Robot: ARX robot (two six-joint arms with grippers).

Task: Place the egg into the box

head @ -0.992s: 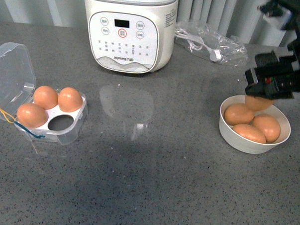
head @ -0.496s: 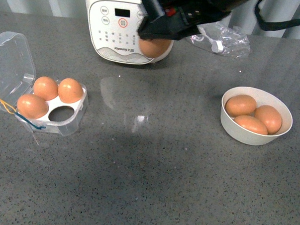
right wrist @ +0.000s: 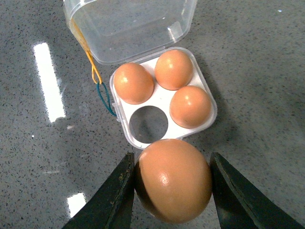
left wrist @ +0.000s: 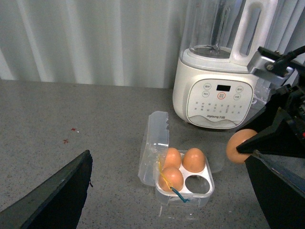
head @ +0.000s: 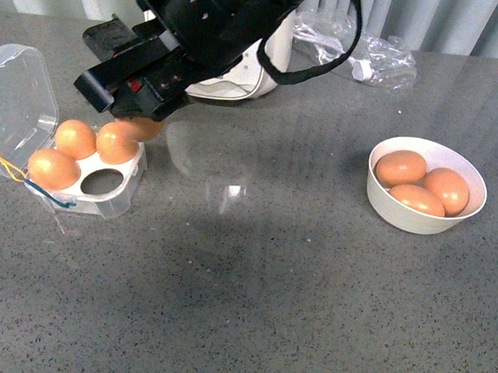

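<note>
The carry is nearly done and the placing step is about to begin. The right gripper (right wrist: 171, 191) is closed on the egg (left wrist: 239, 145), one finger pressed to each side, and holds it in the air just beside the box (head: 120, 201), not yet over it. The box sits on the counter with its lid (right wrist: 133, 24) swung fully back. Three of its four holes hold eggs, and the empty hole (right wrist: 149, 124) is the corner one on the side the arm comes from, as the right wrist view shows. The yellow and blue strings (right wrist: 101, 86) lie along the box edge, the blue one ending close to that hole. The left gripper (left wrist: 167, 157) hangs back with its fingers spread wide and holds nothing. Three more eggs rest in the white bowl (head: 421, 227), well apart from the box. Next, I judge, the arm must shift the egg a little further until it is centred over the empty hole. It should then lower it straight down without knocking the neighbouring eggs, and part the fingers only once the egg is seated. The close spacing leaves little room for the fingers.
</note>
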